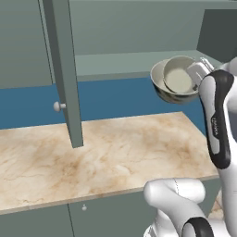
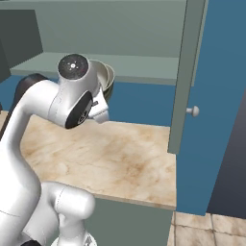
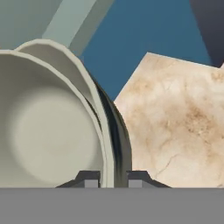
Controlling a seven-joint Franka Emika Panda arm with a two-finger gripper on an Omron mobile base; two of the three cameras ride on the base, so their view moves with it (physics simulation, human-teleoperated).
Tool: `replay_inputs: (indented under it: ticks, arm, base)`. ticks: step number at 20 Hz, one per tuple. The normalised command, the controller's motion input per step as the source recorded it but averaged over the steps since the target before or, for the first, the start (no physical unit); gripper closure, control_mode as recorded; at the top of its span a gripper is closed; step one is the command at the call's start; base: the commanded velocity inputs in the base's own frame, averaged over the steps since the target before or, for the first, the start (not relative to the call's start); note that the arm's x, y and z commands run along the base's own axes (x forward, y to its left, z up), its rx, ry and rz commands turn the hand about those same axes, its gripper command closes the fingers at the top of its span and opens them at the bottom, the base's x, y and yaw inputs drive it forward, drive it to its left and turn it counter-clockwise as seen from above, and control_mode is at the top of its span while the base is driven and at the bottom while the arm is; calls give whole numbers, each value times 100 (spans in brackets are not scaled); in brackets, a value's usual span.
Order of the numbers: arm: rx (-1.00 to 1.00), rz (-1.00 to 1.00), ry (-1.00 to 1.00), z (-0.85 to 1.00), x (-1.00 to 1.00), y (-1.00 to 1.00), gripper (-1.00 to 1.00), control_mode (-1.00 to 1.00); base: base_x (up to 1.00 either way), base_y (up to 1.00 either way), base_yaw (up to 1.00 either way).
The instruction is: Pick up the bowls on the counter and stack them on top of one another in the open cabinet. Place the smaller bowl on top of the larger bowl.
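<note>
The counter (image 1: 106, 152) runs beige and brown-veined below me, its far edge against the blue wall (image 1: 115, 99). Above it is the open cabinet (image 1: 120, 62), its grey-green shelf at the height of my hand, its tall narrow door (image 1: 65, 74) swung out over the worktop's middle, pale knob (image 1: 58, 106) on its face. I hold both bowls in the air just in front of the shelf's front edge, near its middle and well above the worktop's far edge. The larger bowl (image 1: 159, 83) is tipped toward me, and the smaller bowl (image 1: 178, 76) nests inside it (pale insides showing). My gripper (image 3: 113, 178) pinches their rims at one side, a finger (image 3: 91, 179) inside the smaller bowl, the other outside the larger.
</note>
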Motion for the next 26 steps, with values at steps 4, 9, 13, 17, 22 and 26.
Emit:
replay_inputs:
  ticks: [4,9,13,17,22,26]
  arm:
    - [8,6,-25,67,-8,30,100,-100]
    - [8,3,-15,33,27,25,100,-100]
    - [2,1,-7,20,32,11,100,-100]
    - [0,0,-1,10,30,3,100,-100]
    - [11,-4,6,18,25,-5,100,-100]
    - [8,-9,2,12,11,-7,100,-100]
  base:
    - [0,0,0]
    - [0,0,0]
    - [0,0,0]
    - [0,0,0]
    - [0,0,0]
    - [0,0,0]
